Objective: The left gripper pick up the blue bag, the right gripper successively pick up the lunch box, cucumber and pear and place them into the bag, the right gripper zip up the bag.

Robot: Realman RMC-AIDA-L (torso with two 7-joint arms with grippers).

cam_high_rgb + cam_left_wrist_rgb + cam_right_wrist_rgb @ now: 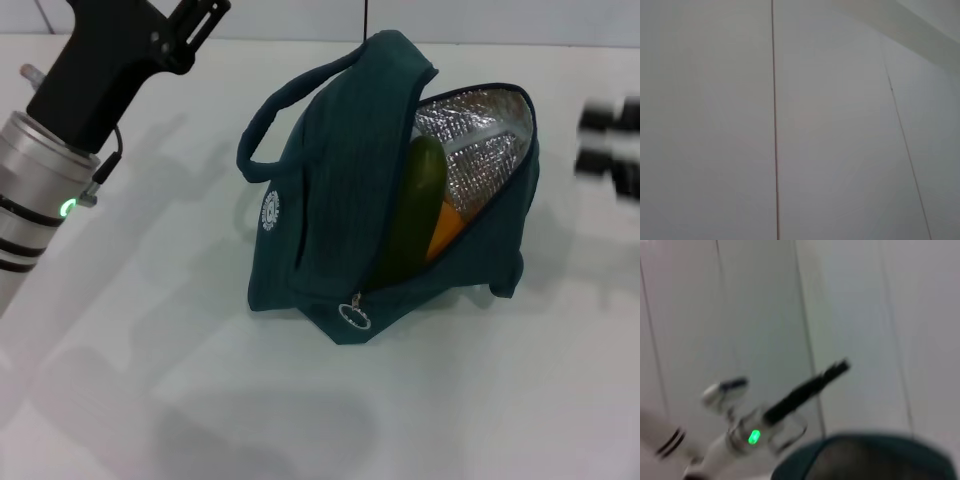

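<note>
The left gripper [205, 18], a black 2-fingered claw on a black forearm with a silver ringed wrist and green light, is raised up and to the left of the dark teal-blue fabric lunch bag [330, 230], touching nothing; whether its fingers are parted or closed cannot be told. Its forearm slants upward toward the bag's loop handle. The right gripper [610, 145] shows only as blurred black shapes to the right of the bag, clear of it, its state unreadable.

The bag sits on the white table [150, 330], unzipped, silver foil lining exposed. Inside stands the long glossy dark green cucumber [415, 205], with the orange-yellow pear [445, 228] just beside it.

The right wrist view alone shows the left gripper [805, 390] edge-on above the bag's rim [865, 455]. The left wrist view shows only pale panels.
</note>
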